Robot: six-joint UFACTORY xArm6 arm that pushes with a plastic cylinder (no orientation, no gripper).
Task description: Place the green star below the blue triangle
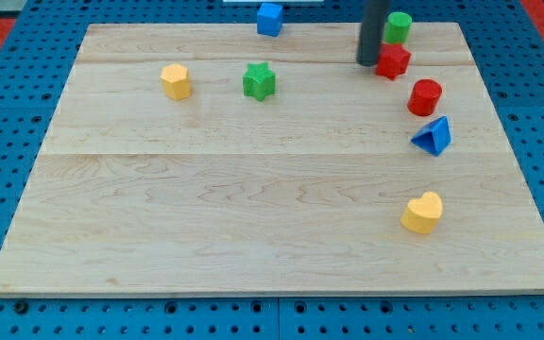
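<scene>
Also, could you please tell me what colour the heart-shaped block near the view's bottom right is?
Yellow: the heart-shaped block shows clearly in the camera view, below the blue triangle.

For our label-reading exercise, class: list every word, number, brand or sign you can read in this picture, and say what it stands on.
None: no readable text shows anywhere in the camera view.
The wooden board is bare wood grain.
The green star, blue triangle and the other coloured blocks are plain.
My tip, just left of the red star, carries no marking.
</scene>
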